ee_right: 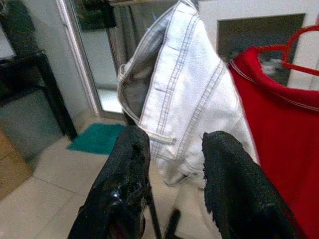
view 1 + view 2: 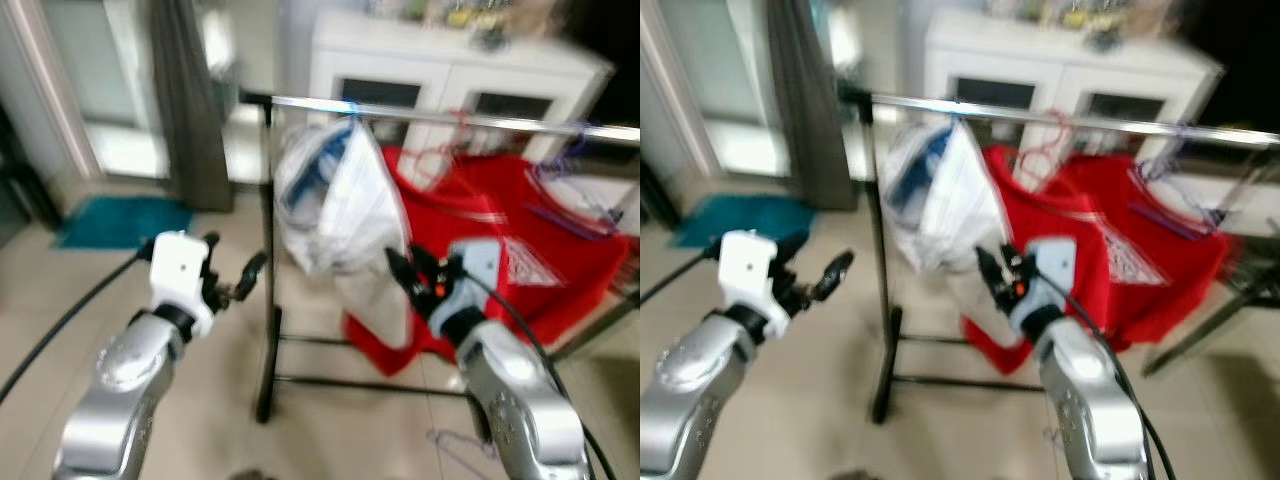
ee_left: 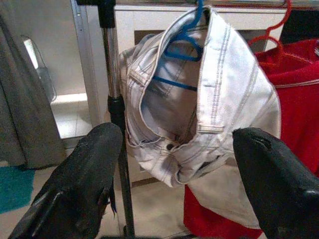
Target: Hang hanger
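A blue hanger carrying pale, white-stitched denim trousers hangs by its hook from the metal clothes rail, near the rail's black upright post. Further along the rail from the post hangs a red T-shirt on a red hanger; a white printed design shows on the front of another red shirt, on a purple hanger, too blurred to read. The left pincer is raised in front of the post with its fingers spread wide and empty. The right pincer is just before the trousers, below the rail, fingers narrowly apart — holding nothing. Behind the rail stands a white cabinet.
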Available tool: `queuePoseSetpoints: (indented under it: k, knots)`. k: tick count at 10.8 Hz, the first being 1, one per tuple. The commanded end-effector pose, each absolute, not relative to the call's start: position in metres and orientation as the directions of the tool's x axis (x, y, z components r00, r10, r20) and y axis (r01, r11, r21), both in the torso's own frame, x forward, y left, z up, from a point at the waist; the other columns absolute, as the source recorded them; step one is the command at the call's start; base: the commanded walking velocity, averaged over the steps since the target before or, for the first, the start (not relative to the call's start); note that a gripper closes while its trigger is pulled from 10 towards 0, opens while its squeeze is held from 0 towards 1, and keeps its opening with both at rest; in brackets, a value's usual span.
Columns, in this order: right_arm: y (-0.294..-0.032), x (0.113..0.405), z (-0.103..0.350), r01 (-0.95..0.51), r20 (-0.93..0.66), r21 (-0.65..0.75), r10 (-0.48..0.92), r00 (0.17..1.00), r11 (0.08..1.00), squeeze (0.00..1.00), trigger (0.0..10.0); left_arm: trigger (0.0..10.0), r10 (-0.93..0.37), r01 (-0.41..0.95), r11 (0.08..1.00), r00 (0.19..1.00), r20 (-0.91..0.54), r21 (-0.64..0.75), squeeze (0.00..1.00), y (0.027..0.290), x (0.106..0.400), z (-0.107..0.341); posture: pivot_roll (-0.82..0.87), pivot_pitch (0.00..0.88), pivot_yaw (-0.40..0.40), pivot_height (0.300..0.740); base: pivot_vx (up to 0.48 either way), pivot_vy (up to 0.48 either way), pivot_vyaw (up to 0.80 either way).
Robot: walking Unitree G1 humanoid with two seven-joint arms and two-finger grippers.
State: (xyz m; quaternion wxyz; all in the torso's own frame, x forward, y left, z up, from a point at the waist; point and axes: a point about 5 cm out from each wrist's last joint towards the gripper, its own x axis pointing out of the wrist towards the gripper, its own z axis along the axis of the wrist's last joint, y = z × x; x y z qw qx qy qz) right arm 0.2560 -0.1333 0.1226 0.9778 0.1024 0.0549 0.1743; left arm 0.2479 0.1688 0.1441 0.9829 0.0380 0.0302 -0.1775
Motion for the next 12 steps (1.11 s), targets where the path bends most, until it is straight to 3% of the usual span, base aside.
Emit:
queuePoseSetpoints:
  k: [1,11,12]
  knots:
    - [-0.138,0.261,0.128,-0.294,-0.047,0.229,0.312,0.949,0.928,0.0,10.0,10.0,-0.359,0.362,0.928,0.932,-0.05,0.087,0.0,0.163,0.251,0.15,-0.01,0.0,-0.032,0.74,0.0,0.0,0.0]
    - [-0.132,0.269,0.139,-0.314,0.006,0.214,0.32,0.947,0.925,0.0,10.0,10.0,-0.375,0.377,0.922,0.926,-0.043,0.086,0.0,0.158,0.263,0.155,-0.03,0.0,-0.017,0.74,0.285,0.0,0.0]
    - [-0.131,0.271,0.14,-0.318,0.002,0.149,0.322,0.947,0.936,0.0,10.0,10.0,-0.37,0.373,0.924,0.928,-0.043,0.09,0.0,0.159,0.263,0.154,-0.03,0.0,-0.021,0.74,0.349,0.0,0.0]
